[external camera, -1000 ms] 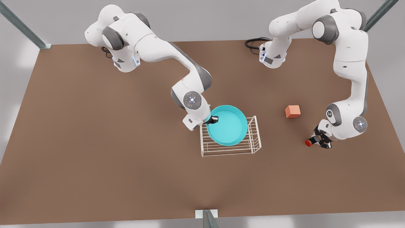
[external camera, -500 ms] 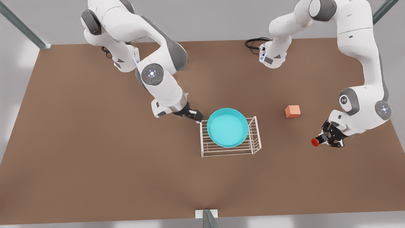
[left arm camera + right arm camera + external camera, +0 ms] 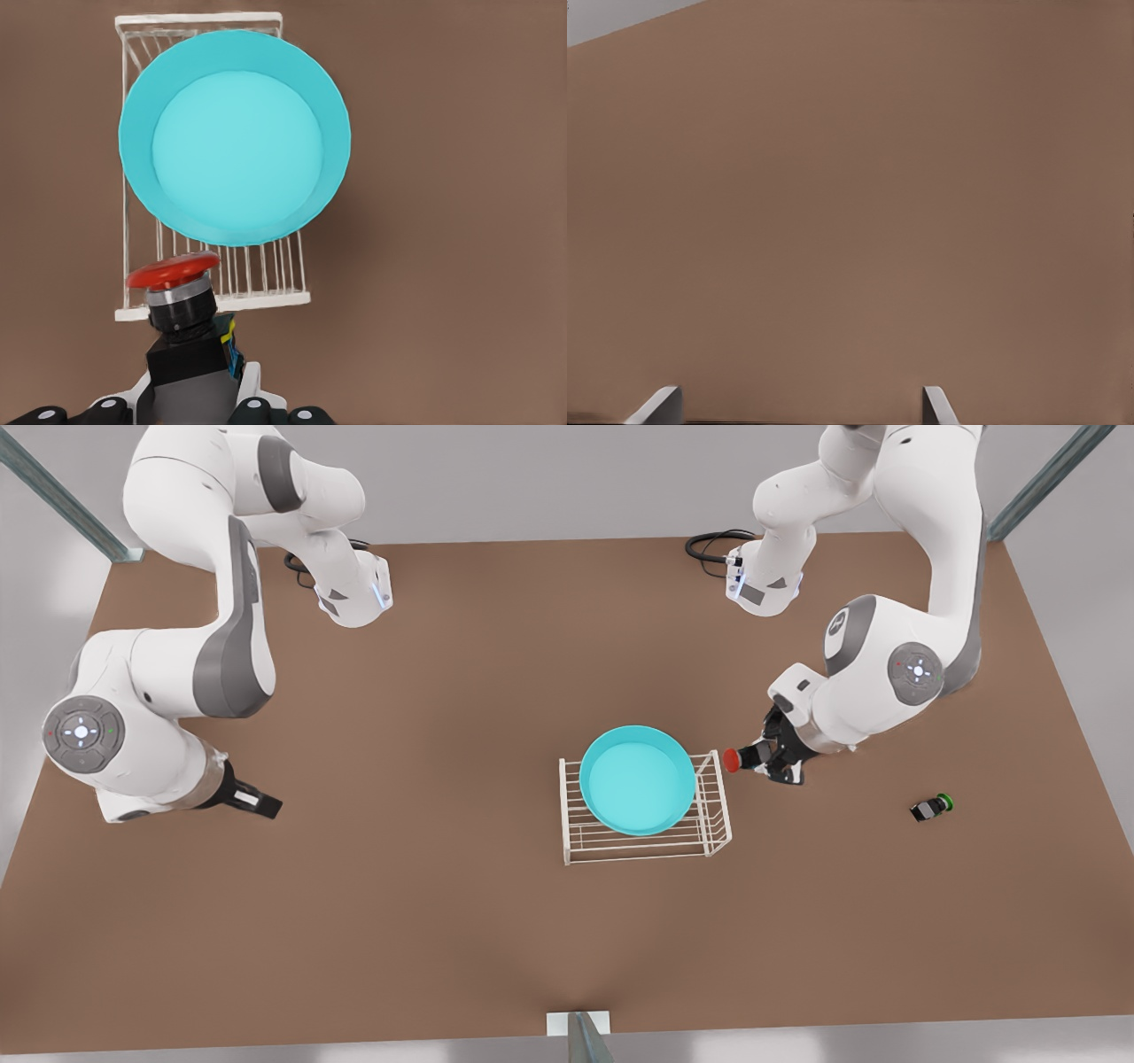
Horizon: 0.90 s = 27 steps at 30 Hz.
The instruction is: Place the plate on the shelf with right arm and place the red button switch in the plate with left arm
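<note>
— Since the earlier frames, what has moved?
— Right tool (image 3: pixel 266 805) has withdrawn far to the front view's left, fingers spread, empty. Plate (image 3: pixel 638 779) sits on the shelf (image 3: pixel 719 815).
— And the left?
— Left tool (image 3: pixel 769 759) has carried the red button switch (image 3: pixel 732 759), clenched, to the shelf's edge (release pending).

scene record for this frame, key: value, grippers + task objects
plate: flat on the shelf
red button switch: held just beside the shelf end on the front view's right, not over the plate
left gripper: shut on red button switch
right gripper: open, holds nothing, off at the front view's left
green-capped switch: on the table
</note>
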Tool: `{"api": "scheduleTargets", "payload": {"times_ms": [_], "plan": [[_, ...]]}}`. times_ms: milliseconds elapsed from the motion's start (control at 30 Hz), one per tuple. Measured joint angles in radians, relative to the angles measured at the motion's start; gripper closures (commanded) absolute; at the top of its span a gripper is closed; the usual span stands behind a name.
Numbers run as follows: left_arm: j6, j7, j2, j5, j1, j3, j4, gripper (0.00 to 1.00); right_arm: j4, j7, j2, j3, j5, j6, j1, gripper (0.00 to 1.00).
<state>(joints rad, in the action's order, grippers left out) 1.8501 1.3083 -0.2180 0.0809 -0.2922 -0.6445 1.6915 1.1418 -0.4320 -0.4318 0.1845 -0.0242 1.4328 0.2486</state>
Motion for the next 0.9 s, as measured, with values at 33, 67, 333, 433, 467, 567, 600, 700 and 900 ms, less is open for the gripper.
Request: {"api": "scheduleTargets", "payload": {"times_ms": [33, 67, 333, 433, 467, 567, 600, 700, 900], "plan": [[-0.005, -0.029, -0.003, 0.000, 0.025, -0.005, -0.016, 0.62, 0.000, 0.027, -0.002, -0.006, -0.003, -0.002, -0.001, 0.00], [-0.009, -0.059, -0.007, 0.000, 0.049, -0.008, -0.031, 0.62, 0.000, 0.053, -0.003, -0.008, -0.001, -0.002, -0.006, 0.00], [-0.026, -0.294, -0.161, -0.037, 0.235, 0.036, -0.174, 0.62, 0.003, 0.215, -0.011, -0.006, 0.042, 0.012, -0.011, 0.00], [-0.024, -0.375, -0.219, -0.045, 0.379, 0.137, -0.208, 0.62, 0.003, 0.259, -0.011, -0.005, 0.049, 0.017, -0.011, 0.00], [-0.020, -0.400, -0.234, -0.047, 0.408, 0.157, -0.211, 0.62, 0.003, 0.273, -0.011, -0.005, 0.050, 0.018, -0.011, 0.00], [-0.005, -0.469, -0.260, -0.050, 0.463, 0.210, -0.215, 0.62, 0.003, 0.308, -0.014, -0.006, 0.053, 0.021, -0.011, 0.00], [-0.001, -0.489, -0.267, -0.051, 0.467, 0.222, -0.226, 0.62, 0.002, 0.319, -0.015, -0.007, 0.053, 0.022, -0.011, 0.00], [0.006, -0.544, -0.291, -0.053, 0.474, 0.234, -0.251, 0.59, 0.003, 0.347, -0.018, -0.007, 0.054, 0.029, -0.011, 0.00], [0.011, -0.633, -0.296, -0.045, 0.496, 0.235, -0.246, 0.00, 0.004, 0.392, -0.021, -0.007, 0.054, 0.041, -0.011, 0.00]]}}
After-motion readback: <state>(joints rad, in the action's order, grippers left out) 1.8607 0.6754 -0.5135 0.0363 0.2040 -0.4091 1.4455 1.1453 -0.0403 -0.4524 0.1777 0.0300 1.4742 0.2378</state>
